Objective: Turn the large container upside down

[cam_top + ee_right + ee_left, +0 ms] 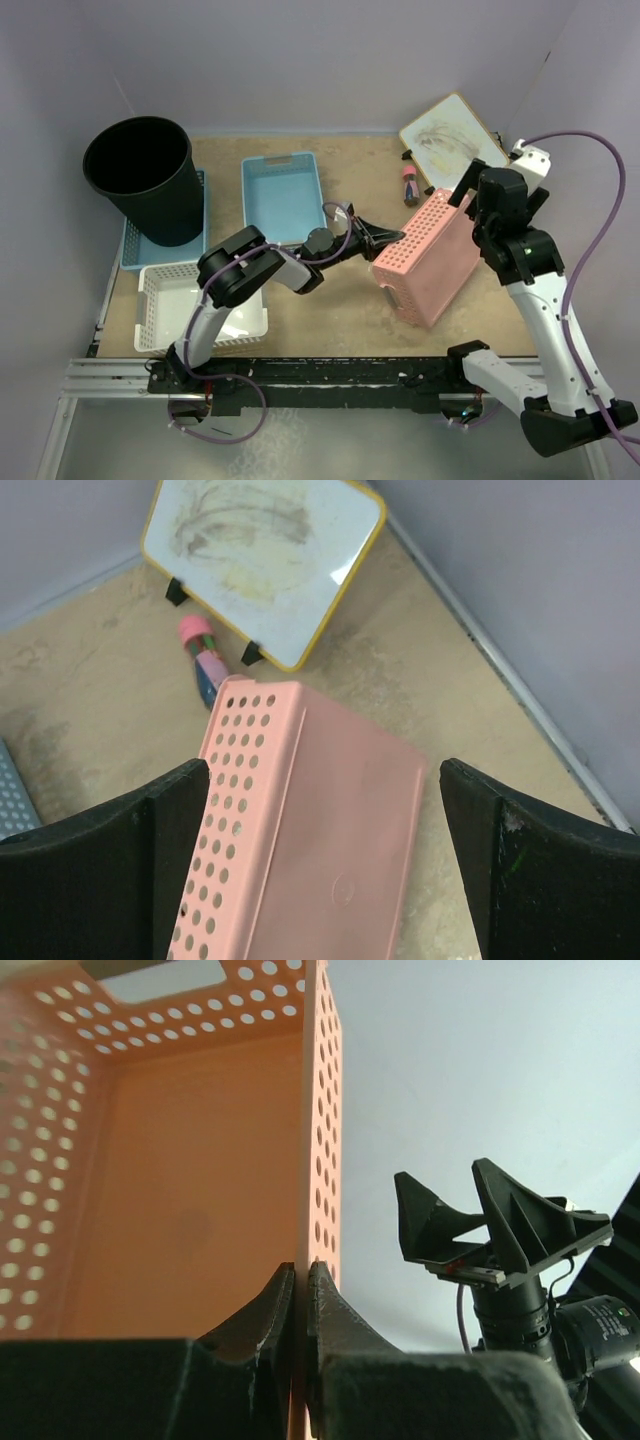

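The large container stands upright, mouth up, at the desk's far left corner, its base on or in a light blue basket. A second blue basket lies just to its right, and a white basket sits nearer the front edge. Toward the right, a pink basket is tipped up on its side. The left gripper pinches its perforated wall. The right gripper hangs above it, jaws wide apart, holding nothing.
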`<action>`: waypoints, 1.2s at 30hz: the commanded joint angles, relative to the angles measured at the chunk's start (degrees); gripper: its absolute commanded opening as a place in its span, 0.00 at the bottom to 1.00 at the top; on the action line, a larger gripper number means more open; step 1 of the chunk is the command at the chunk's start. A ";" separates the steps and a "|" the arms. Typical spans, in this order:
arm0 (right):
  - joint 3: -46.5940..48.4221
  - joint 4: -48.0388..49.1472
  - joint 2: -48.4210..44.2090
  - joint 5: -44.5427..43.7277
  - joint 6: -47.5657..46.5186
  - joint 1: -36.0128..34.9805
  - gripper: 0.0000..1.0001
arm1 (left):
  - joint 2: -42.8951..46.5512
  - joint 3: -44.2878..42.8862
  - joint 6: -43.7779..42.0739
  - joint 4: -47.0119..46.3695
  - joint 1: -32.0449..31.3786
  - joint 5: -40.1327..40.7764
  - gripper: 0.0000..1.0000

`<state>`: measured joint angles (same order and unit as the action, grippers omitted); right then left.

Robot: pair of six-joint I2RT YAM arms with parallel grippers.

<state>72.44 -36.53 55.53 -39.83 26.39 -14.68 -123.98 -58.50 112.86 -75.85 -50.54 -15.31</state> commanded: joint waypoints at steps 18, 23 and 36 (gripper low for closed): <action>-7.63 8.04 3.60 20.07 -0.84 -0.08 1.00 | 8.36 -14.95 -50.91 69.40 2.73 6.22 0.69; -8.29 8.18 2.84 20.05 -0.11 -0.09 1.00 | 8.94 -22.90 -62.15 88.46 2.22 15.98 0.76; -12.59 8.15 -1.49 27.69 3.23 -0.09 1.00 | 21.76 -22.63 -73.44 97.75 1.41 29.58 0.81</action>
<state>60.60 -30.96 53.17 -16.19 28.51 -14.68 -109.10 -80.42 44.56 19.79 -48.93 9.17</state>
